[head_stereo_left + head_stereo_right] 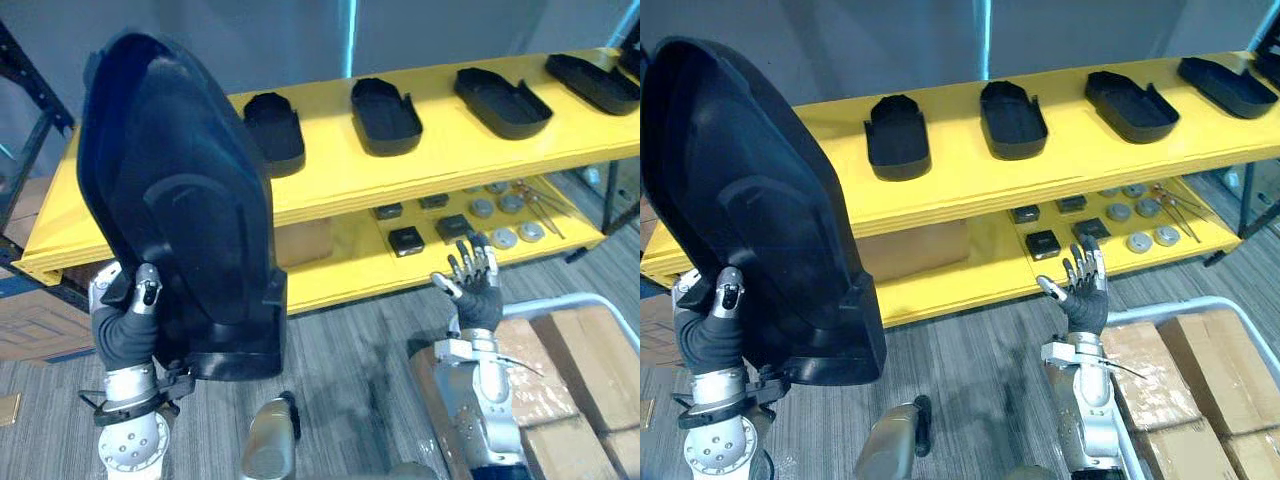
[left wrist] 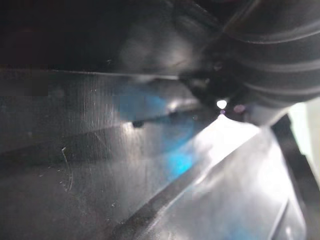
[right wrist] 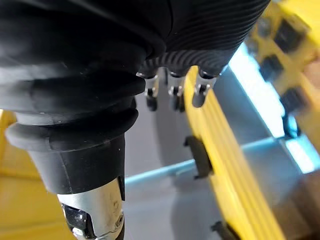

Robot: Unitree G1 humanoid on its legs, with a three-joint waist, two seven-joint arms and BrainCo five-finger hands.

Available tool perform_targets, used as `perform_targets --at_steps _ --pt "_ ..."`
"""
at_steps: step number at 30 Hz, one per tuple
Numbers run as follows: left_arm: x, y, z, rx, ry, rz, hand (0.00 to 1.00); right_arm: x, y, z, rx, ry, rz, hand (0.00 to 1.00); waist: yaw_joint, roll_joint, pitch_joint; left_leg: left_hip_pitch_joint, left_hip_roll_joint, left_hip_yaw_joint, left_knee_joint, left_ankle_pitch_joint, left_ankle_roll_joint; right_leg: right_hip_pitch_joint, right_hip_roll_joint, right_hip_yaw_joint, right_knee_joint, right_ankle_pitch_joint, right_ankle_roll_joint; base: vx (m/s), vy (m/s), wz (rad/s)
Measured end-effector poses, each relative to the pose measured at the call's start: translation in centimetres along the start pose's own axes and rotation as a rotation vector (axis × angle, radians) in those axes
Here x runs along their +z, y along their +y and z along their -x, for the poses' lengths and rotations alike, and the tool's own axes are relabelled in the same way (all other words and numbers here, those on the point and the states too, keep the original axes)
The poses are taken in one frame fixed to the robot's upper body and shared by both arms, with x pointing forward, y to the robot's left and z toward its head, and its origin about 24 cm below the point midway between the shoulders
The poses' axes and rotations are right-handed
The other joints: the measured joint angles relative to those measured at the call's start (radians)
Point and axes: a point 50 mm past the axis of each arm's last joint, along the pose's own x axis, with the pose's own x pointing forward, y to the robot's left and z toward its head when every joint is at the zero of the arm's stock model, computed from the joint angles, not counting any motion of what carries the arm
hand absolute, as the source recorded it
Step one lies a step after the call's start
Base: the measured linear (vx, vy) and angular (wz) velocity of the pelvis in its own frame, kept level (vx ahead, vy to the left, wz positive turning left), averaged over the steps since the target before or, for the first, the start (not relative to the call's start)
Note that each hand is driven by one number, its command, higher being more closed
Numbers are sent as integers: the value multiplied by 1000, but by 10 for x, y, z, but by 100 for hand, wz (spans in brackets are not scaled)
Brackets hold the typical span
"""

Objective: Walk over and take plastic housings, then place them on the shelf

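A large housing [image 1: 180,210] stands upright at the left of the frame, before the shelf [image 1: 430,152] crossing the upper half. Five more housings [image 1: 274,132] sit in a row on its top board. Small parts [image 1: 405,240] lie on its lower board, centre right. Cardboard boxes [image 1: 575,370] sit lower right.

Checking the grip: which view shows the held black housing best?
Left eye view: the whole housing stands upright in the left hand. Right eye view crowds it against the edge; left wrist view gives a close glossy patch.
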Motion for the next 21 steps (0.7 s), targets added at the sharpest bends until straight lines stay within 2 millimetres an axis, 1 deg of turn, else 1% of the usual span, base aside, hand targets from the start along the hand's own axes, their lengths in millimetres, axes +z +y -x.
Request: perform_targets --at_steps 1,2,3,4,5,6,7,8,9,10,11,12,13,14,16,17,19,21 --pt "1 0 -2 -1 -12 1 100 -1 -1 1 0 4 9 0 -10 -1 -1 10 -13 -15 -27 2 5 -44 -1 60 67 60 -28 284 247 98" --pt "4 -1 -10 -12 -54 -3 100 0 -1 2 -3 0 10 0 -40 -6 -7 50 -33 -56 -123 27 13 -128 28 184 181 154 -13 221 192 91" --pt "5 -1 -14 -19 -76 -6 100 2 -1 2 -1 -10 11 0 -49 -7 -10 66 -32 -80 -161 40 19 -146 58 215 185 118 11 267 131 107" --pt "8 -2 -23 -23 -121 -3 100 11 -1 2 9 -58 30 0 -64 -13 -16 99 -39 -114 -231 84 36 -169 121 259 143 49 12 182 5 75" --pt "9 -3 -27 -14 -138 4 100 16 -3 2 10 -89 40 0 -69 -12 -16 118 -42 -127 -258 94 36 -172 152 270 104 24 3 235 -14 82" --pt "6 -7 -35 6 -157 28 100 29 -7 0 8 -155 57 0 -73 -11 -17 146 -51 -157 -292 102 31 -183 196 279 19 -2 -21 237 -25 67" --pt "2 -10 -41 21 -158 49 100 38 -10 -2 8 -200 69 0 -79 -10 -18 159 -56 -178 -300 109 21 -201 221 291 -25 -7 -29 282 -60 92" --pt "-4 -14 -46 40 -142 62 100 46 -15 -3 -1 -244 91 0 -99 -12 -22 166 -60 -216 -301 113 16 -217 253 314 -76 -7 -34 226 -77 86" --pt "-8 -16 -46 41 -121 63 100 50 -17 -4 -4 -259 106 0 -103 -10 -21 170 -63 -231 -299 113 15 -220 263 323 -108 -4 -37 219 -113 98" --pt "-11 -18 -47 46 -95 56 100 57 -23 -5 -9 -283 125 0 -109 -16 -25 176 -77 -255 -292 113 15 -214 262 324 -198 34 -51 193 -148 81" --pt "-13 -17 -46 52 -80 52 100 63 -25 -7 -8 -305 138 0 -112 -21 -29 171 -94 -265 -279 107 5 -206 258 326 -240 114 -13 189 -154 94" --pt "-16 -17 -40 62 -50 59 100 68 -29 -10 -9 -319 158 0 -120 7 -39 164 -81 -277 -272 99 -5 -183 268 298 -258 119 -13 222 -177 71" --pt "-17 -14 -29 72 -10 55 100 74 -31 -15 2 -344 176 0 -101 40 -57 162 -59 -272 -272 94 -12 -157 292 281 -306 132 -25 184 -139 52" --pt "-18 -14 -26 71 2 53 100 77 -31 -16 5 -353 184 0 -92 52 -64 164 -53 -271 -274 95 -14 -143 299 270 -321 135 -28 163 -138 34" --pt "-14 -12 -21 66 1 47 100 83 -32 -21 0 -383 189 0 -87 73 -76 183 -38 -267 -304 103 -25 -101 314 234 -353 137 -31 96 -117 46" --pt "-10 -10 -22 64 -19 48 100 87 -31 -25 -8 -405 184 0 -77 80 -78 194 -33 -259 -317 110 -35 -93 319 227 -357 137 -31 80 -95 35" --pt "-6 -9 -22 57 -36 55 100 91 -29 -29 6 -426 184 0 -64 89 -80 194 -28 -242 -322 111 -37 -88 323 217 -361 137 -32 29 -43 15" --pt "-6 -8 -18 59 -22 54 100 91 -28 -30 9 -430 182 0 -62 91 -79 199 -30 -242 -331 111 -36 -75 322 211 -366 133 -37 12 -5 10"
